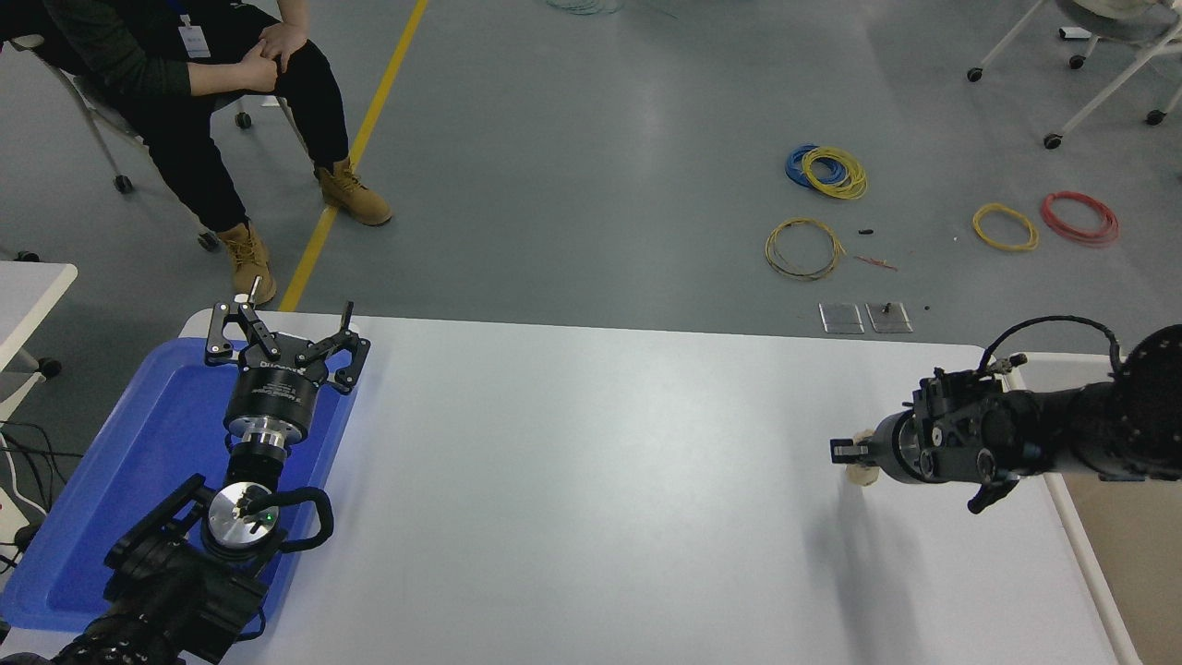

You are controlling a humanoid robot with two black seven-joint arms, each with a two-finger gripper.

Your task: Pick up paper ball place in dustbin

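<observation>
Right pincer grips paper ball beside dustbin.

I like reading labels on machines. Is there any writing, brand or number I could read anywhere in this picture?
Round black body of the left gripper, parked over the shallow bright blue tray: pale print, too small and blurred to read.
Person's white badge: not read off.
Right gripper, beige-tan crumpled paper ball, white table: none visible.

One head camera is looking down from high at six o'clock toward twelve, over the desk.
</observation>
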